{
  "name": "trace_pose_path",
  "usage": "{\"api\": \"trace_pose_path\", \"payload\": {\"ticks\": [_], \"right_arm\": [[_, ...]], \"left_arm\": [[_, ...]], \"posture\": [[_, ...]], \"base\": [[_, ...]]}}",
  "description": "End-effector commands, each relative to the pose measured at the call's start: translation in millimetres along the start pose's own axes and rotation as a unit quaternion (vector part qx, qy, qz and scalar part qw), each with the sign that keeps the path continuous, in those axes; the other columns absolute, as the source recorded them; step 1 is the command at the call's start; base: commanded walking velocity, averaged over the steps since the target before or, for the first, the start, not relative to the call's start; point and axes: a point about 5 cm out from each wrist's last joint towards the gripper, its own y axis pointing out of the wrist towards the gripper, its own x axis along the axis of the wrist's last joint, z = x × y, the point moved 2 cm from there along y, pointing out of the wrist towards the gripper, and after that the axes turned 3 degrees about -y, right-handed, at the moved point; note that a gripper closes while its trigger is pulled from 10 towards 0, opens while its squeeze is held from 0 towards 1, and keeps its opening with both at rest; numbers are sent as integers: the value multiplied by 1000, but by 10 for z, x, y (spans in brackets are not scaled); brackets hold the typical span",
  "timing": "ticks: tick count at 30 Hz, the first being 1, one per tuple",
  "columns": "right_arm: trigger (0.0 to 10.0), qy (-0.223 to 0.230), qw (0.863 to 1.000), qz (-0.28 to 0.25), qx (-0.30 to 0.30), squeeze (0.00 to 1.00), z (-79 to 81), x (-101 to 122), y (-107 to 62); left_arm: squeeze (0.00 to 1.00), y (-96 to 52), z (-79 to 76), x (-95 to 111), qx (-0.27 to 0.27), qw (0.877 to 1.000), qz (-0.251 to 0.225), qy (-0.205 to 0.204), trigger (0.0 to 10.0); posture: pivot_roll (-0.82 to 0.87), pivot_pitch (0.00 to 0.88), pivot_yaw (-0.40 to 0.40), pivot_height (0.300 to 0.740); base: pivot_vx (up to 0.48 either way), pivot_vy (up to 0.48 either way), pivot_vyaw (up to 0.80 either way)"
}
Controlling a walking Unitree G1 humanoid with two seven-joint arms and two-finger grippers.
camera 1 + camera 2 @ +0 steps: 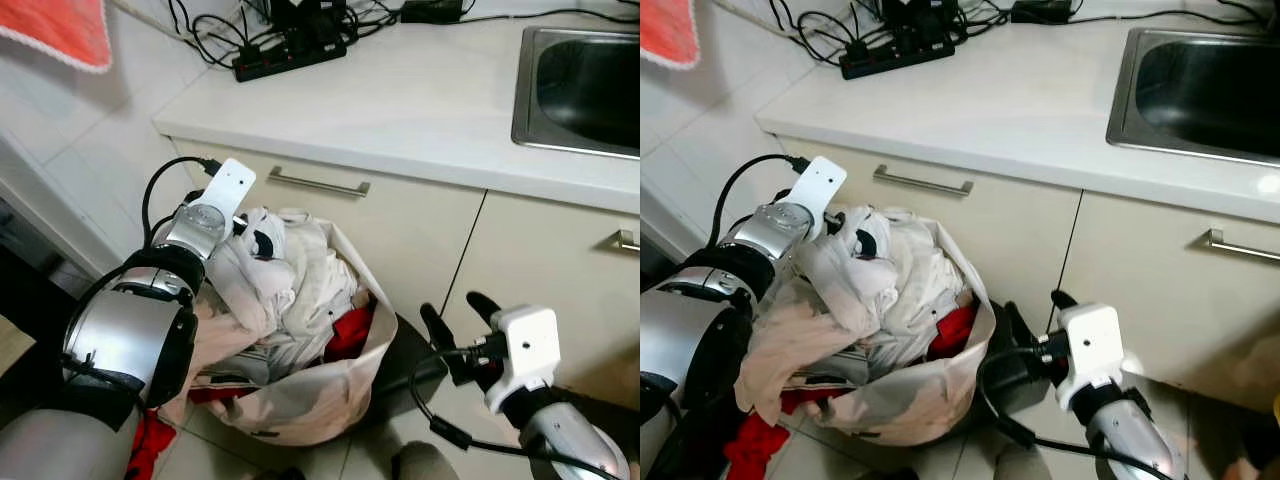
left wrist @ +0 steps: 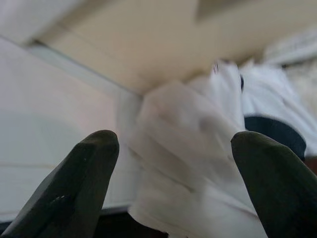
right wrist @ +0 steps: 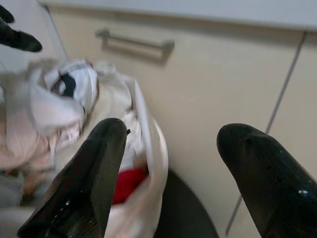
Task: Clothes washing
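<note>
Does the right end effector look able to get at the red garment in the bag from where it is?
Probably yes. The right end effector is open beside the bag, and the red garment lies exposed just inside the near rim, with only that soft rim between.
</note>
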Motion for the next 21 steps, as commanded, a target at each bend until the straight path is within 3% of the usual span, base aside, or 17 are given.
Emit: {"api": "trace_pose_path", "payload": {"ticks": [1, 7, 12, 15, 21], "right_arm": [[10000, 8, 1000, 0, 6, 0, 46, 33, -40], [10000, 22, 1000, 15, 9, 0, 152, 17, -140], [10000, 25, 999, 19, 5, 0, 147, 24, -167], [10000, 28, 999, 29, -2, 0, 132, 2, -225], [10000, 30, 999, 35, -3, 0, 156, 12, -260]], "left_arm": [[0, 3, 39, -117, 2, 1000, 23, -9, 10000], [0, 4, -13, -236, -5, 998, 59, -34, 10000], [0, 5, -50, -287, -9, 996, 71, -44, 10000], [0, 8, -129, -360, -20, 992, 84, -91, 10000], [0, 0, -178, -526, -11, 987, 120, -110, 10000]], "posture": [[-446, 193, 158, 736], [-454, 228, 175, 736], [-463, 237, 180, 736], [-475, 249, 184, 736], [-493, 260, 185, 736]], "base": [[0, 0, 0], [0, 0, 0], [0, 0, 0], [0, 0, 0], [0, 0, 0]]}}
